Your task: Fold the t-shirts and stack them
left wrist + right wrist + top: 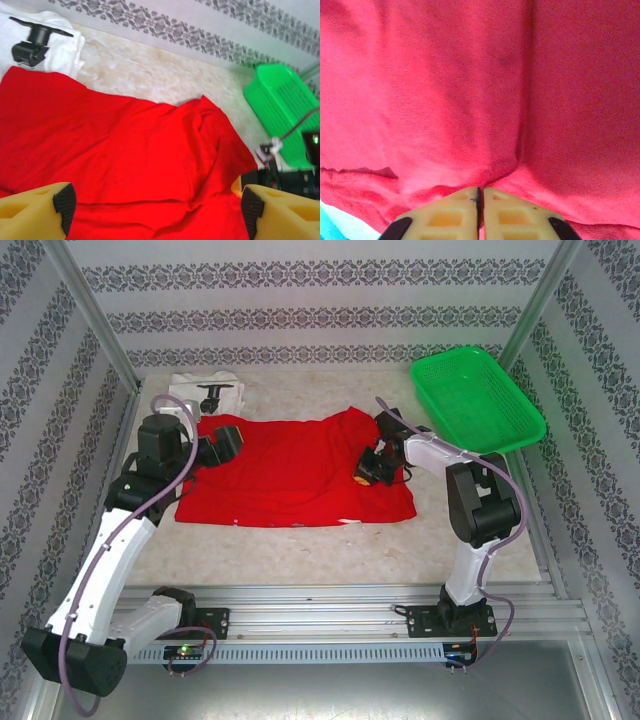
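1. The table (300, 550) is stretching pale and marbled between patterned walls, with both arms reaching out from its near edge.
2. The red t-shirt (290, 475) is lying spread across the middle of the table, mostly flat, rumpling along its far right edge.
3. The green basket (475, 400) is sitting at the far right corner, apart from the red cloth.
4. The white t-shirt (195, 388) is resting folded at the far left, black graphic facing up, just beside the red t-shirt's far left corner.
5. The left gripper (157, 205) is hovering over the red t-shirt's left side, jaws spread wide, gripping nothing.
6. The right gripper (480, 200) is pressing down on the red t-shirt's right side, fingers clamped together, with fabric puckering into their tips.
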